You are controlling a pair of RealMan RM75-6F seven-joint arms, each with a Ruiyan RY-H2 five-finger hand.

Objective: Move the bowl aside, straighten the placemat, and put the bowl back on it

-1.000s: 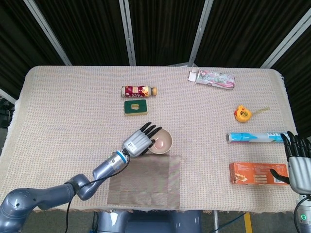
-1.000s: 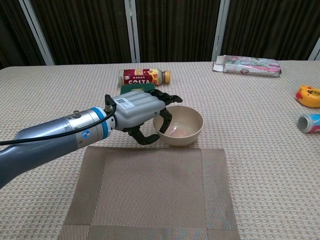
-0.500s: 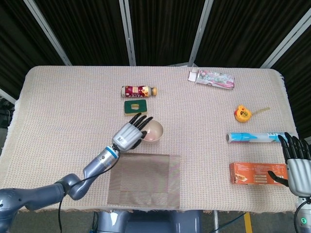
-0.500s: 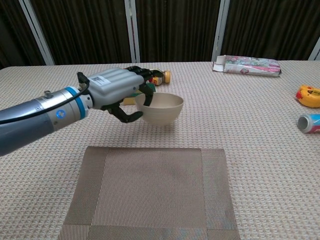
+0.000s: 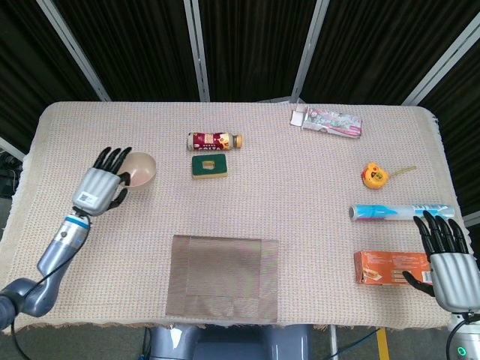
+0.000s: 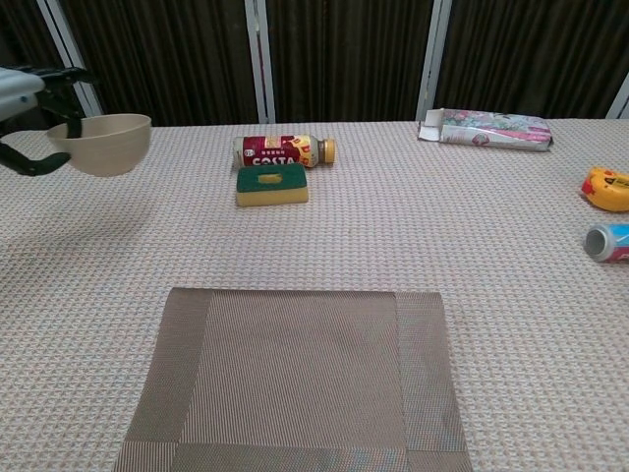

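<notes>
My left hand (image 5: 100, 186) holds the beige bowl (image 5: 139, 168) by its rim at the far left of the table, lifted above the cloth; in the chest view the bowl (image 6: 103, 144) hangs at the left edge with my left hand (image 6: 28, 110) partly cut off. The brown placemat (image 5: 224, 277) lies bare near the front edge, its sides roughly parallel to the table edge (image 6: 295, 379). My right hand (image 5: 448, 262) hovers at the front right corner with fingers spread, holding nothing.
A Costa bottle (image 5: 214, 140) and a green-yellow sponge (image 5: 210, 166) lie behind the mat. At the right are a flat packet (image 5: 328, 121), a yellow tape measure (image 5: 374, 175), a blue tube (image 5: 394, 212) and an orange box (image 5: 390, 268).
My left hand lifted the bowl from just behind the mat and carried it far to the left. The right hand shifted slightly at the front right corner.
</notes>
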